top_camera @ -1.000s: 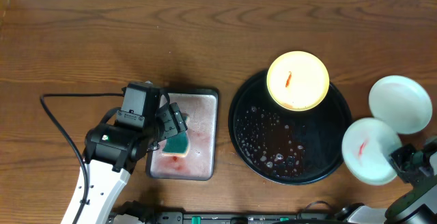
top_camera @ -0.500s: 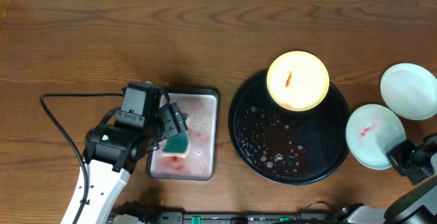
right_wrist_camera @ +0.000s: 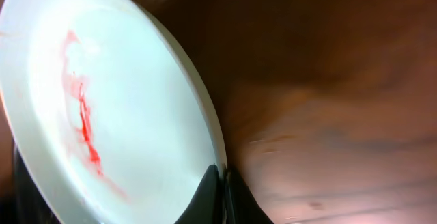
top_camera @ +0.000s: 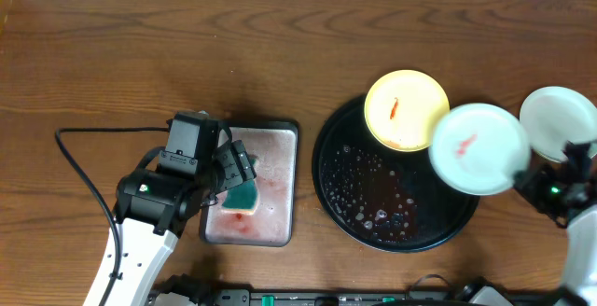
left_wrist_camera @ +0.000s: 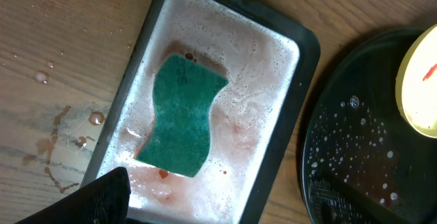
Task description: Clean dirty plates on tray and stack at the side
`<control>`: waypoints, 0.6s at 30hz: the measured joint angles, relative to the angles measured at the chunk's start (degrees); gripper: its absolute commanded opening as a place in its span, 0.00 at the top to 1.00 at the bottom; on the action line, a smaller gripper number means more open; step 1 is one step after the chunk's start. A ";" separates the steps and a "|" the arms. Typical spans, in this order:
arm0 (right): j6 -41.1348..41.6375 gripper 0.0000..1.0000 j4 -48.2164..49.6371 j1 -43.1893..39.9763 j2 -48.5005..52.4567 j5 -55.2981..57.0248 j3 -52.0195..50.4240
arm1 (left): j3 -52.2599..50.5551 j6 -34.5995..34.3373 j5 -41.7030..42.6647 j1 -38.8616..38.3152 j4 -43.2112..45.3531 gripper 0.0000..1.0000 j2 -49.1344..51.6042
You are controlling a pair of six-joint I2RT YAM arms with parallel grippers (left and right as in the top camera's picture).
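- Mint-white smeared plate, smooth round plastic, pinched by its thin rim in right gripper, jaws closed on it; overlapping right rim of glossy black tray.
- Pale yellow plate, red-streaked, on tray's far side.
- Second mint-white plate on wood-grain tabletop, right of tray.
- Left gripper spread wide above sudsy grey tray and wavy teal sponge; open wood leftward.

Left gripper hangs with fingers spread wide (arm reaching in from the near-left); right gripper has fingers pinched on a smeared plate's rim.
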 measured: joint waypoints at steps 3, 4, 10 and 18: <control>-0.39 0.99 -2.64 6.91 -3.19 0.15 0.00 | 0.00 0.02 -0.02 0.00 0.04 0.16 0.00; -0.46 0.99 -3.76 9.05 -3.82 0.39 0.00 | 0.00 0.00 -0.02 0.00 0.02 0.16 0.00; -0.72 0.99 -7.39 23.02 -4.68 2.58 -0.33 | 0.00 0.00 -0.02 0.00 0.00 0.16 0.00; 0.94 0.99 -2.10 37.38 -0.09 9.94 -3.17 | 0.00 0.00 -0.02 0.00 0.02 0.16 0.00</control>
